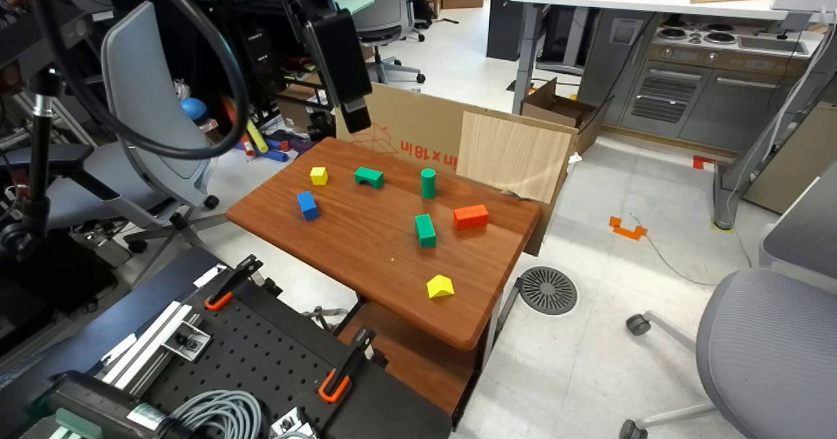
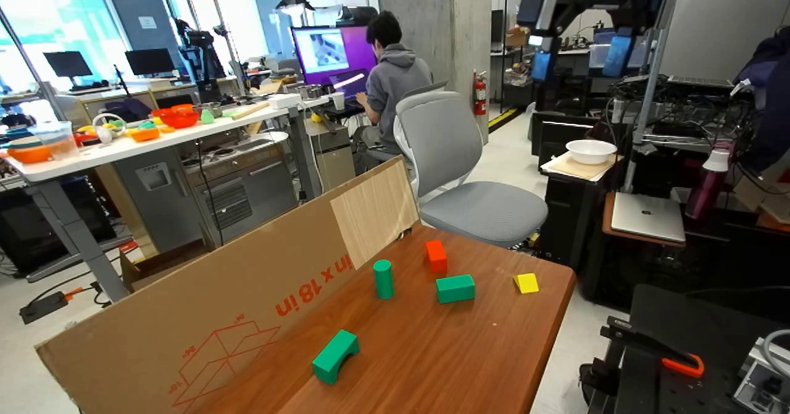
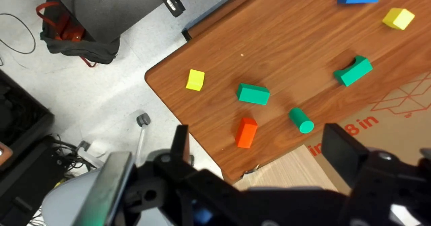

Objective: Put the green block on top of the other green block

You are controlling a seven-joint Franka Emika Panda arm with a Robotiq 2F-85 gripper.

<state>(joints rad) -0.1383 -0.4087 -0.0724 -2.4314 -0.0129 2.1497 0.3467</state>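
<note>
Three green blocks stand apart on the wooden table (image 1: 366, 246). A rectangular green block (image 1: 426, 231) lies near the middle right and shows in the wrist view (image 3: 253, 94). A green cylinder (image 1: 428, 184) stands upright behind it, also in the wrist view (image 3: 300, 120). A green arch block (image 1: 369, 177) sits further left, also in an exterior view (image 2: 336, 355). Their greens look alike; I cannot tell which are the task's two. My gripper (image 2: 579, 61) is high above the table. Its fingers are wide apart with nothing between them in the wrist view (image 3: 261, 147).
A red block (image 1: 471, 216) lies beside the rectangular green block. A yellow block (image 1: 440, 286) is near the front edge. A blue block (image 1: 308, 206) and a yellow block (image 1: 318, 176) are at the left. A cardboard sheet (image 2: 203, 315) stands along the back edge.
</note>
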